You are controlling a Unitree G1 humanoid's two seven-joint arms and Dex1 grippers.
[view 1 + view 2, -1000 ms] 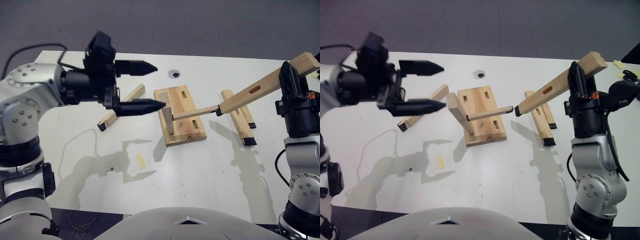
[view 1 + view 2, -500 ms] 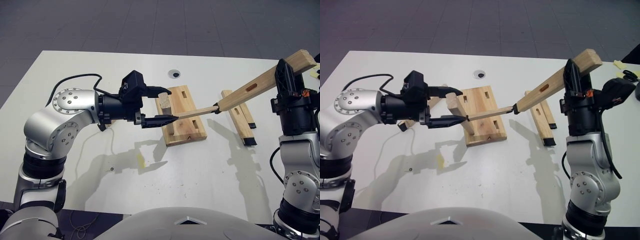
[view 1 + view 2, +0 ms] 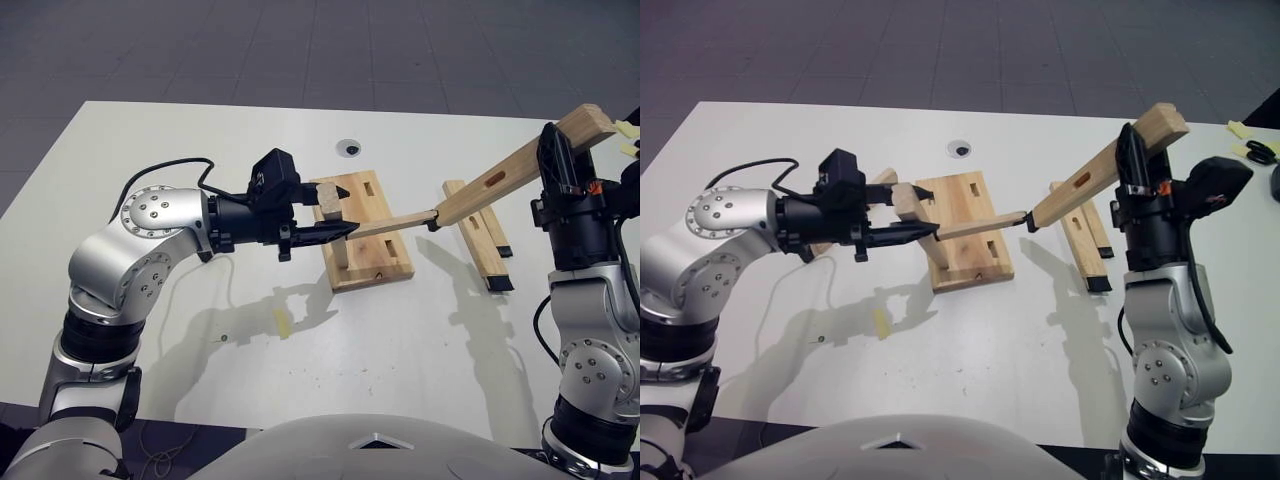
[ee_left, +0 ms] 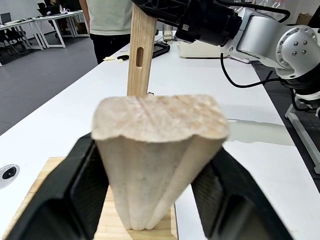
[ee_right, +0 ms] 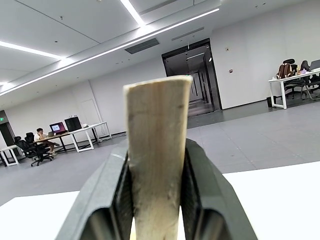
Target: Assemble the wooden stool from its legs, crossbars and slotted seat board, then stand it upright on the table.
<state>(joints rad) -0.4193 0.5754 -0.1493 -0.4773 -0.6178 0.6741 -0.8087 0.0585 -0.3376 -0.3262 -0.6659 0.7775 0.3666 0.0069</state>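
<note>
Robot mid-assembly, joining two stool legs with a crossbar

Left gripper (image 3: 338, 230) closed around a pale upright leg (image 3: 328, 197) standing on the slotted seat board (image 3: 380, 205), flat on the table (image 3: 150, 150); right gripper (image 3: 558, 150) clamps a raised tilted leg (image 3: 500, 178); thin crossbar (image 3: 395, 224) juts from the upright leg, far end still free (seating depth unclear); next probably pressing the legs together, aligned.

Your left arm (image 3: 140, 250), right arm (image 3: 595, 370): silver rounded shells, screws | left gripper (image 3: 338, 228), right gripper (image 3: 558, 140): black | black cable (image 3: 180, 161), 12 o'clock of left shell
</note>
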